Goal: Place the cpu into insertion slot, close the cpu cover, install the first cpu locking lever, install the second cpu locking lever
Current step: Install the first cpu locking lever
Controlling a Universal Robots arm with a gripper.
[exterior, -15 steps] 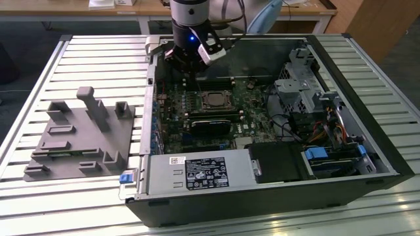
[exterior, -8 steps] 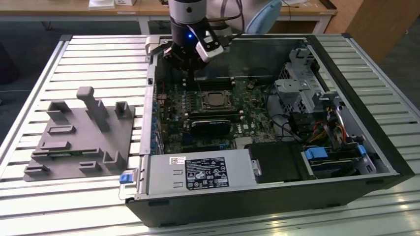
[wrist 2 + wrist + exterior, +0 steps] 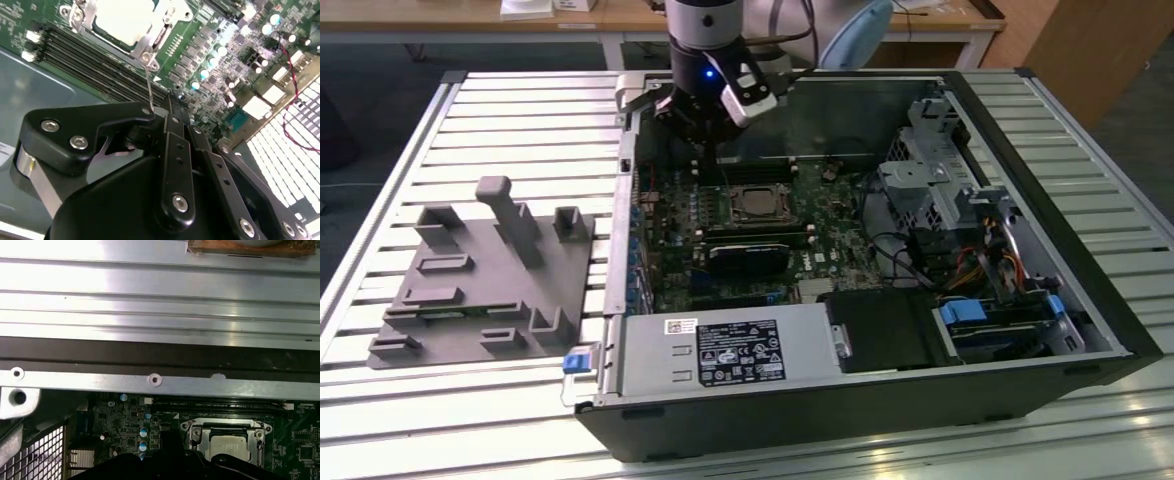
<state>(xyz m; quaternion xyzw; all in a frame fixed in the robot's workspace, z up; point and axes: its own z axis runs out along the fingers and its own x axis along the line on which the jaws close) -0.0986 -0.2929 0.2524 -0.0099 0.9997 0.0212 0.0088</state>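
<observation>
The cpu lies in the insertion slot on the green board, its silvery top showing through the window of the cpu cover, which lies flat over it. A thin wire locking lever stands up from the socket's corner. Its upper end meets the tips of my gripper, whose black fingers are pressed together there. In the exterior view my gripper hangs just behind the socket, toward the exterior view's left.
The open computer case lies on a slatted metal table. Memory slots run beside the socket, and a black card sits in front of it. A grey fixture stands at the exterior view's left.
</observation>
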